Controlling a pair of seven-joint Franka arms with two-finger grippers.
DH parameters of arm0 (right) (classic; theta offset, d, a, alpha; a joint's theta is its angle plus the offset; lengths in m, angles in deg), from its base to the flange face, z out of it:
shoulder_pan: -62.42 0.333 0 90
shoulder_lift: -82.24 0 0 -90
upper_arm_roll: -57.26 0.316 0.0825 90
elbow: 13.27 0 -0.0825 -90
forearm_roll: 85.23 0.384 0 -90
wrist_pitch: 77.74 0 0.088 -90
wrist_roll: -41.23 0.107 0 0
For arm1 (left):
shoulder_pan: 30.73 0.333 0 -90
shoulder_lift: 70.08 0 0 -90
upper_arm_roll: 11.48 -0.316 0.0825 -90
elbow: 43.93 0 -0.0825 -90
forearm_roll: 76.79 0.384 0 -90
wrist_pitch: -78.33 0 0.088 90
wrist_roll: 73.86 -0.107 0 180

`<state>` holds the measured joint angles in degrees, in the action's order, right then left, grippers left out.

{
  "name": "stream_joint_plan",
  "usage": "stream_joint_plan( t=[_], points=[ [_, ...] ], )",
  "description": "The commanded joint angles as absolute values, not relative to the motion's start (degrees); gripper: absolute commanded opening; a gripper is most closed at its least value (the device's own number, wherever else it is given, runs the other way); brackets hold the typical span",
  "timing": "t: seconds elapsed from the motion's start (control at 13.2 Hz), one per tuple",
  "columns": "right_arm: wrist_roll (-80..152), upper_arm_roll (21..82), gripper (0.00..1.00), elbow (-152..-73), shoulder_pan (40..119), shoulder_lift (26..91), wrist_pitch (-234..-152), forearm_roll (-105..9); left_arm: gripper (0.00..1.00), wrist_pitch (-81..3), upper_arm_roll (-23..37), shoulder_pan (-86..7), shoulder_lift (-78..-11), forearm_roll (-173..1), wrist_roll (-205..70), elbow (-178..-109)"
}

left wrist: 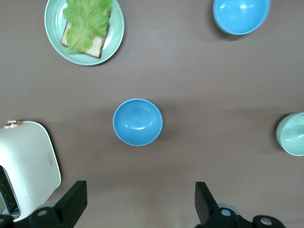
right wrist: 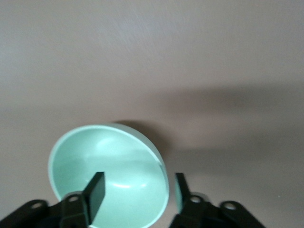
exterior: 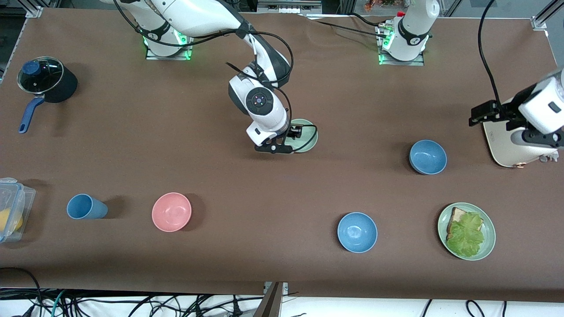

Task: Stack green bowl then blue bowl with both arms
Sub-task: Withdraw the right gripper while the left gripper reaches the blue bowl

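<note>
The green bowl (exterior: 306,134) sits on the table (exterior: 264,198) near its middle, half covered in the front view by the right gripper (exterior: 288,140). The right wrist view gives what the front view hides: one finger (right wrist: 96,191) is inside the green bowl (right wrist: 109,173) and the other outside the rim, spread apart and straddling the wall, not clenched on it.

The left gripper (left wrist: 140,202) hangs over the toaster (exterior: 511,141) at the left arm's end of the table, fingers released and wide apart, holding nothing; the arm is moving. Its wrist view shows the blue bowl (left wrist: 137,122) on the table between the toaster (left wrist: 28,166) and the green bowl (left wrist: 292,134).

In the front view the blue bowl (exterior: 428,156) lies farther from the camera than the brighter blue bowl (exterior: 357,232) and the plate (exterior: 487,246).
</note>
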<state>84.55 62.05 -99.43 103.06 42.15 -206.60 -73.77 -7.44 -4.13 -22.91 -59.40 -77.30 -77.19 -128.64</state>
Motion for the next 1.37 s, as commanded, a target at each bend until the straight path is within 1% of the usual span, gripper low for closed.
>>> stream_joint_plan(
  t=[0.0, 0.08, 0.23, 0.38, 0.61, 0.68, 0.76, 0.91, 0.99, 1.14, 1.29],
  points=[
    [80.37, 61.22, 1.00, -95.99, 100.93, 42.95, -202.21, -74.59, 1.00, -8.15, -4.01, -21.16, -54.46, -76.09, -77.20, -127.69],
    [75.82, 61.04, 1.00, -95.54, 99.96, 44.09, -199.24, -75.63, 1.00, -8.33, -4.01, -20.89, -51.74, -76.08, -77.11, -127.69],
    [68.51, 58.68, 1.00, -95.54, 97.76, 47.24, -195.44, -77.48, 1.00, -8.94, -6.10, -20.19, -50.31, -76.35, -78.07, -127.69],
    [61.05, 52.20, 1.00, -95.54, 97.58, 50.32, -191.14, -78.28, 1.00, -9.73, -6.38, -19.39, -49.43, -76.18, -79.14, -127.78],
    [43.83, 41.13, 1.00, -95.45, 97.49, 53.40, -184.20, -77.23, 0.99, -13.15, -6.38, -18.08, -50.21, -76.17, -78.43, -131.89],
    [40.91, 38.39, 1.00, -95.45, 97.40, 54.37, -182.61, -77.31, 0.99, -15.16, -6.47, -17.90, -51.44, -76.17, -77.56, -134.95],
    [38.88, 36.28, 1.00, -95.45, 97.23, 55.60, -181.20, -77.32, 0.99, -19.19, -6.47, -17.81, -53.80, -76.09, -76.25, -139.68],
    [34.66, 31.01, 1.00, -95.36, 97.05, 56.93, -177.25, -77.14, 0.99, -29.89, -6.29, -16.41, -59.16, -76.17, -76.06, -152.41],
    [32.72, 29.76, 1.00, -95.36, 96.09, 58.76, -176.45, -76.53, 0.99, -34.99, -6.20, -16.32, -60.05, -76.26, -76.06, -156.82],
    [32.35, 30.19, 1.00, -95.80, 92.50, 61.66, -175.22, -74.33, 0.99, -42.04, -5.94, -16.32, -57.88, -77.14, -76.06, -160.46],
    [32.70, 33.16, 1.00, -95.80, 88.20, 64.39, -172.41, -75.37, 0.99, -46.89, -5.85, -16.32, -55.94, -77.14, -76.58, -162.40]
  ],
)
